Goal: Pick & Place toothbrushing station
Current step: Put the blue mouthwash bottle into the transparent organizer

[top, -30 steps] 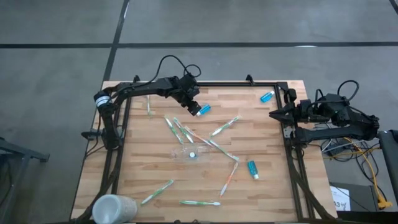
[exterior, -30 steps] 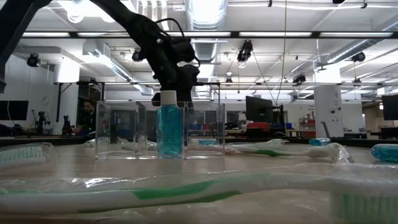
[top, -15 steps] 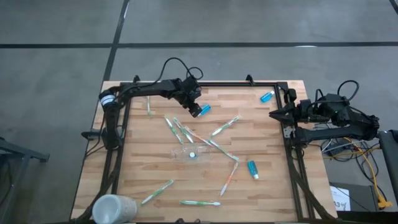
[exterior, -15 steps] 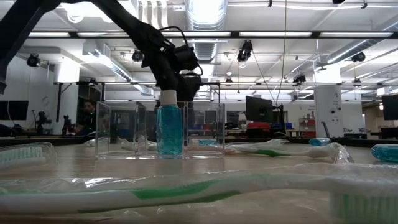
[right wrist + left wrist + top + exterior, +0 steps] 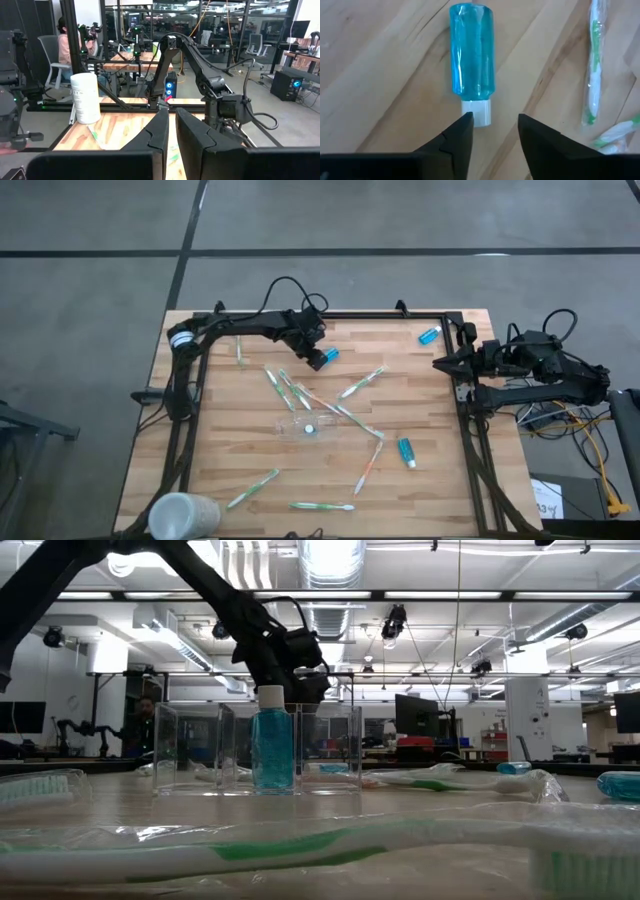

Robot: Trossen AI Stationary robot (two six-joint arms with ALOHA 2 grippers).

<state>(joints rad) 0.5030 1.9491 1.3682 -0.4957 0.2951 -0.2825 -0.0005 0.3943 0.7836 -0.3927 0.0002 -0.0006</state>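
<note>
My left gripper (image 5: 317,360) (image 5: 492,125) stands open, slanting down over the far middle of the table. Just ahead of its tips lies a small blue tube (image 5: 472,55) (image 5: 329,356) flat on the wood, white cap (image 5: 476,111) toward the fingers. The see-through toothbrushing station (image 5: 308,426) (image 5: 258,748) stands mid-table with another blue tube (image 5: 273,745) upright inside. My right gripper (image 5: 440,362) (image 5: 170,130) waits shut, level, at the table's right edge.
Wrapped toothbrushes lie scattered: (image 5: 272,380), (image 5: 362,382), (image 5: 368,468), (image 5: 252,488), (image 5: 322,506), and one beside the tube (image 5: 593,60). More blue tubes lie at the far right (image 5: 429,335) and near right (image 5: 405,450). A frosted white cup (image 5: 183,515) stands at the near left corner.
My left gripper has come down toward the lying blue tube, drifting a little toward the table's right edge. The tube and the station have stayed where they were.
</note>
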